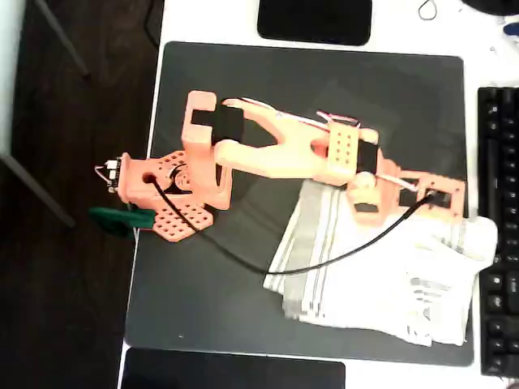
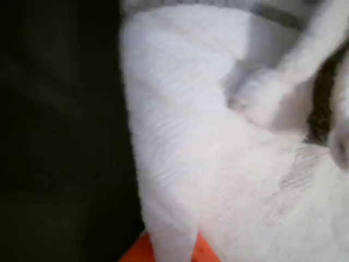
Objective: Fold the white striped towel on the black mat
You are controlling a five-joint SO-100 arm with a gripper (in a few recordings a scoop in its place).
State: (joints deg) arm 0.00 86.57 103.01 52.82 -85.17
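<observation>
The white striped towel point(image 1: 381, 284) lies crumpled on the lower right of the black mat point(image 1: 243, 308), grey stripes showing along its left side and one part bunched up toward the mat's right edge. My orange arm reaches right across the mat, and my gripper point(image 1: 448, 212) sits at the towel's upper right corner, shut on the cloth. In the wrist view the white striped towel point(image 2: 218, 164) is very close and blurred, draped over an orange finger point(image 2: 136, 252) at the bottom edge, with the black mat point(image 2: 60, 136) dark on the left.
A black keyboard point(image 1: 496, 227) runs along the right edge, just past the towel. Glossy black rectangles lie above point(image 1: 315, 20) and below point(image 1: 235, 373) the mat. A black cable point(image 1: 324, 261) hangs over the towel. A green clamp point(image 1: 122, 217) holds the arm's base at the table's left edge.
</observation>
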